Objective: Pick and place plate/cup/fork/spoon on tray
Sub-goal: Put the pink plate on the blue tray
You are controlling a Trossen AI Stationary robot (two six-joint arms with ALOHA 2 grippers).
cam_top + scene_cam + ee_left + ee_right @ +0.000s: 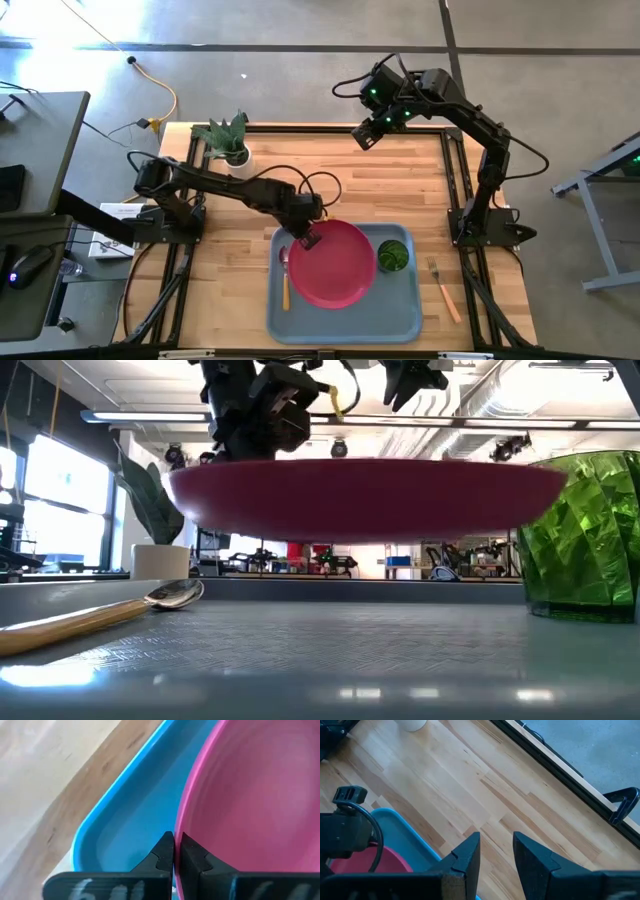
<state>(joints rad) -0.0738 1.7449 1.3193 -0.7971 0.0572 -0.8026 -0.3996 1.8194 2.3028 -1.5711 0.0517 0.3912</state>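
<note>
The pinkish-red plate (340, 265) hangs over the blue-grey tray (400, 315), with my left gripper (308, 240) shut on its far-left rim. In the low view the plate (370, 500) floats roughly level above the tray floor (320, 650). On the tray stand the green cup (392, 256) at the right and the spoon (285, 280) at the left, lying flat. The fork (443, 290) lies on the table to the right of the tray. My right gripper (365, 135) hovers open, high over the table's far side, holding nothing. My left gripper pinches the plate's rim (181, 822) between its two fingers, one on the plate's upper face and one on its outer side. The fingers slant steeply down from the far left. The plate is lifted clear of the tray and hangs about level.
A white pot with a green plant (228, 140) stands at the table's far left corner. Bare wooden table lies between the tray and the far edge. Black frame rails run along both sides of the table.
</note>
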